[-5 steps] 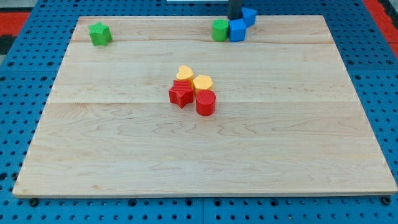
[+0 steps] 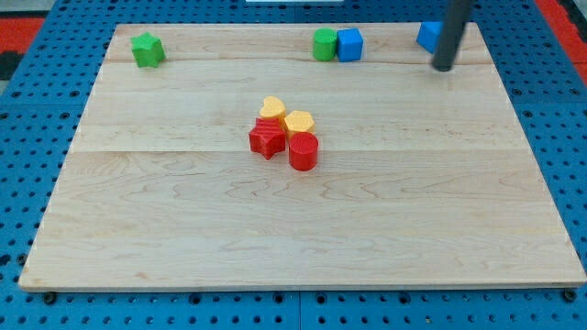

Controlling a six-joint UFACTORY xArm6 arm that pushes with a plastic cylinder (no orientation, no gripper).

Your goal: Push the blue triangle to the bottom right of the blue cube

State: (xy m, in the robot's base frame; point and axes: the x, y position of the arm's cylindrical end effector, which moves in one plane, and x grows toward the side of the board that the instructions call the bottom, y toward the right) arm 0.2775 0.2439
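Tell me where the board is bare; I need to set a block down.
Bare: the whole stretch below the red and yellow cluster, and between green star and green cylinder. Crowded: top edge by blue cube, blue triangle and my tip.

1. Even, bright overhead light is covering the whole wooden board [image 2: 303,220]; no glare is showing.
2. Blocks are casting only short, soft shadows, e.g. under the red cylinder [image 2: 304,151].
3. Rod is looking slightly motion-blurred down to my tip [image 2: 443,67].
4. Static blocks are staying sharp; colours are reading saturated.
5. Board edges are converging toward the view's top, perspective only.
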